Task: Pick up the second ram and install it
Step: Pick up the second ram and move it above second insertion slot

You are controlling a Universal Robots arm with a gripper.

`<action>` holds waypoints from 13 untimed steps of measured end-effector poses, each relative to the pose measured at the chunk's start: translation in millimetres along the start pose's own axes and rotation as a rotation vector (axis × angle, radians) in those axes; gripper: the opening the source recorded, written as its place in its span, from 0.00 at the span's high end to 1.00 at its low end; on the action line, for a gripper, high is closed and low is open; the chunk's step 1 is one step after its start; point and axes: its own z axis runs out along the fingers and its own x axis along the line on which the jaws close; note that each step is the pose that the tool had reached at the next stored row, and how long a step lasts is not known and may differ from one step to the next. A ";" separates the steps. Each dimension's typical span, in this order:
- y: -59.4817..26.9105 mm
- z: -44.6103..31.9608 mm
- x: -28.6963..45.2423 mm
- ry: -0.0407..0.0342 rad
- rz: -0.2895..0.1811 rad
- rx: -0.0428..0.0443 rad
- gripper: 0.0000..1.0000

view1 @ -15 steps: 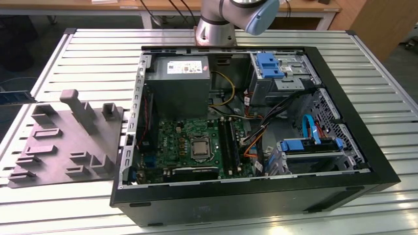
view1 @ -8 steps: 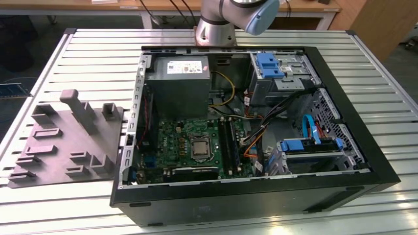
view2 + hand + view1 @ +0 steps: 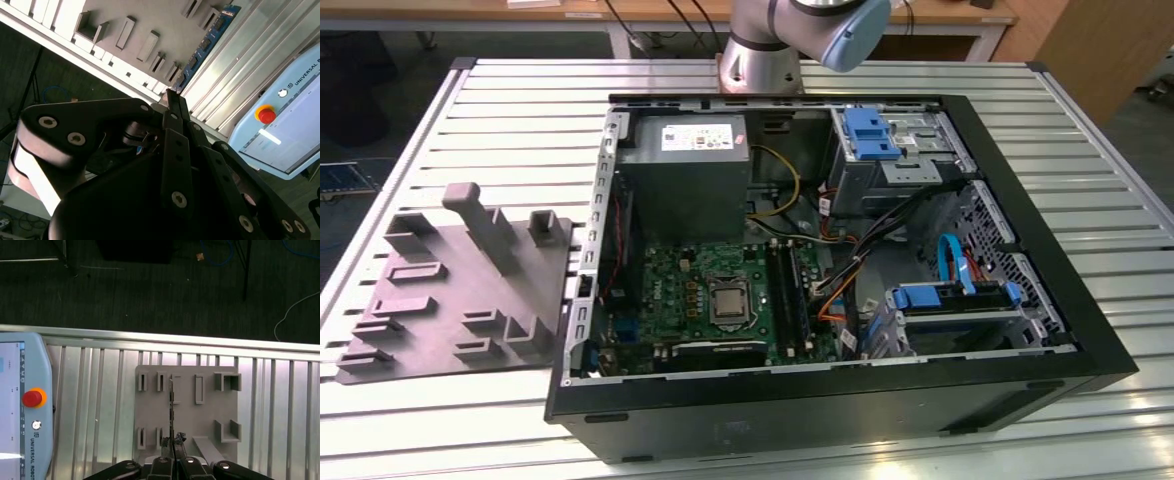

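The second ram (image 3: 205, 46) is a thin blue stick held in my gripper. In the first wrist view the second ram (image 3: 171, 407) appears edge-on as a thin dark line across the grey fixture plate (image 3: 210, 407). My gripper (image 3: 173, 442) hangs well above the plate, fingers pressed together and holding the second ram. Its tips line up with one end of the stick, as my gripper (image 3: 172, 95) also shows in the second wrist view. The open computer case (image 3: 987, 380) has long black memory slots (image 3: 787, 285) beside the processor socket.
The grey fixture plate (image 3: 454, 290) lies on the slatted metal table (image 3: 480, 100) at the exterior view's left of the case. A teach pendant with a red stop button (image 3: 32, 398) lies on the table beside the plate. The arm's base (image 3: 761, 60) stands behind the case.
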 end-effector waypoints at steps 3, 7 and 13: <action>0.0 -0.1 0.0 0.0001 0.000 -0.0001 0.88; -2.3 -0.1 0.1 0.0001 0.000 -0.0001 0.88; -13.0 -0.4 0.6 0.0000 0.000 -0.0001 0.88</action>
